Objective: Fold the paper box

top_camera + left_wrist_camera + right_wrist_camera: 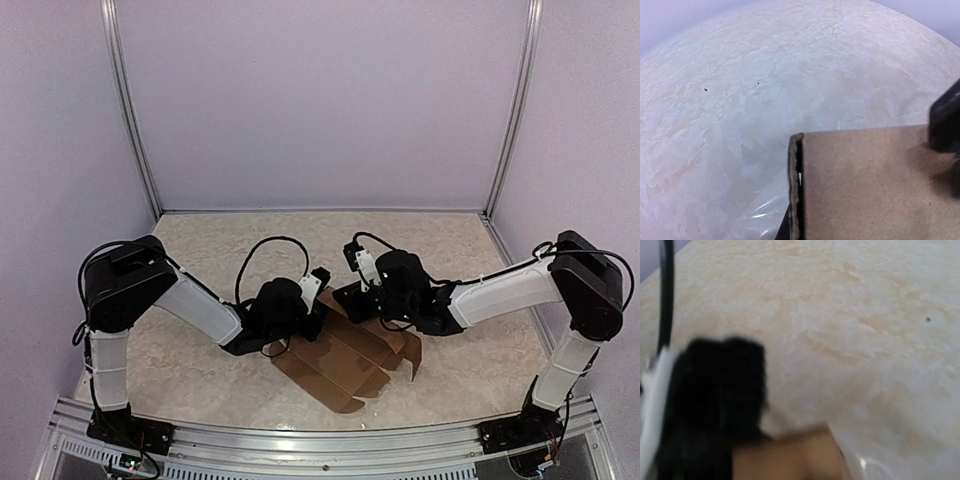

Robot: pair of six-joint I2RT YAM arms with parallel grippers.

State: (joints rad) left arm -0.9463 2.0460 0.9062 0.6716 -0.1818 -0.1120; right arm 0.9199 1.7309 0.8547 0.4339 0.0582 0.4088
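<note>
Your plain brown die-cut cardboard box [345, 365] lies half-folded at six o'clock on the beige marbled table [200, 350], probably light yet stiff, so pinch flaps near their folds; your left claw [320, 312] is closed at its eleven o'clock edge, and you cannot tell whether the blurred right claw [348, 298] is closed.

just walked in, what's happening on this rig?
Both arms are working a brown paper box, partly folded, in the middle of the table. The left gripper sits at its far left edge, jaws shut. The right gripper is beside it, jaws too blurred to read. The near panels lie flat.
</note>
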